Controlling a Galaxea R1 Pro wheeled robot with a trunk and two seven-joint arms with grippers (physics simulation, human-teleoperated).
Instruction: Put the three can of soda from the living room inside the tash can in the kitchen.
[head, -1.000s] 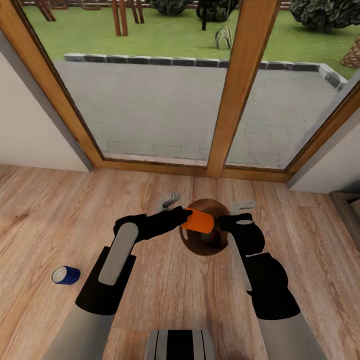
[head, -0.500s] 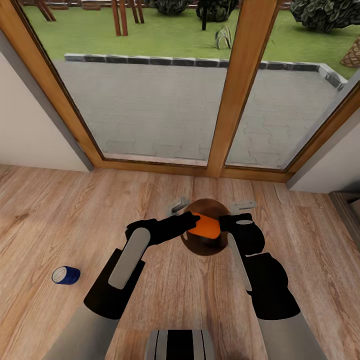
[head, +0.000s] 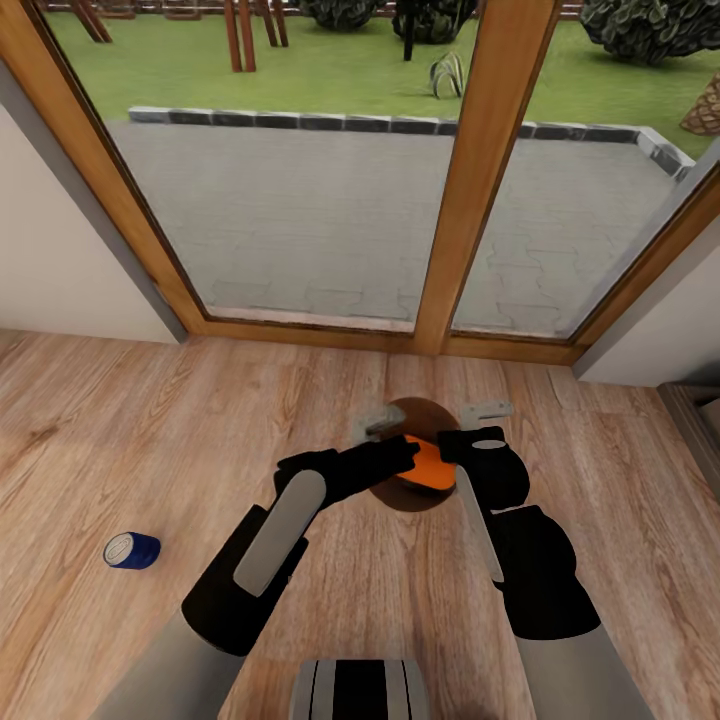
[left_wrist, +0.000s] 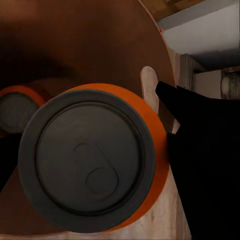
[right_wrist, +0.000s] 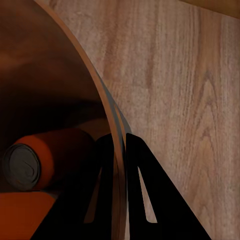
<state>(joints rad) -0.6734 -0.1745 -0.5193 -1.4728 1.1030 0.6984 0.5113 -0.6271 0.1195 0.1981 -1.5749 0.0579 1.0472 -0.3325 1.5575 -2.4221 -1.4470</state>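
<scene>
- Moving rightward since a second ago, the left end effector (head: 408, 452) has carried the orange can (head: 431, 463) from the bin's near-left rim to over the bin's (head: 400, 495) mouth; the left elbow has swung in toward the middle, and the camera has not shifted.
- Standing upright on the plank floor (head: 120, 430), the blue can (head: 131, 550) sits well apart to the left, where it was before.
- Behind the bin stand the wood-framed glass doors (head: 470, 200).
- In the right wrist view, another orange can (right_wrist: 47, 157) lies on its side inside the bin.
- The left end effector is clamped on the orange can (left_wrist: 95, 160), whose dark top faces the left wrist camera.
- The right end effector (right_wrist: 120, 190) pinches the bin's rim (right_wrist: 107, 117), one finger inside and one outside the wall.
</scene>
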